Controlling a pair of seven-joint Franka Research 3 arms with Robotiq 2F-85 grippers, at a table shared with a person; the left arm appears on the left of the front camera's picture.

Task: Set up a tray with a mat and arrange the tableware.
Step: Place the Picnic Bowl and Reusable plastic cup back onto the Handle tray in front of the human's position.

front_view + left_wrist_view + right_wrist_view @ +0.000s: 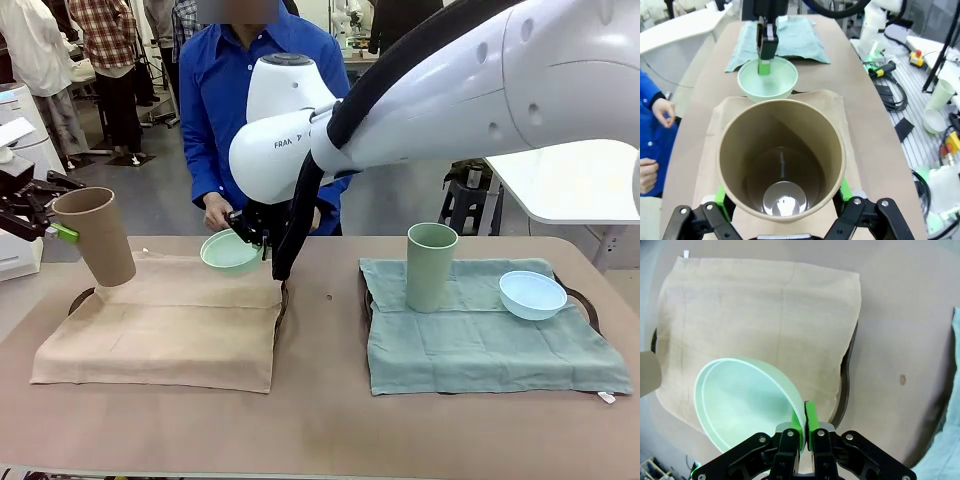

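Note:
My left gripper (58, 228) holds the tan cup (97, 236), which hangs tilted over the far left corner of the tan mat (165, 325). In the left wrist view the cup (782, 160) sits between the green pads (720, 197), mouth toward the camera. My right arm reaches across the middle, and its gripper (258, 240) pinches the rim of the mint bowl (228, 252) above the mat's far edge. The right wrist view shows the jaws (804, 426) shut on the bowl's rim (740, 400). A sage cup (431, 266) and a pale blue bowl (532, 294) stand on the teal mat (480, 340).
Dark tray rims (82, 298) (592, 305) peek from under both mats. A person in a blue shirt (230, 90) stands at the far side, one hand (215, 212) near the mint bowl. A strip of bare table (320, 340) runs between the mats.

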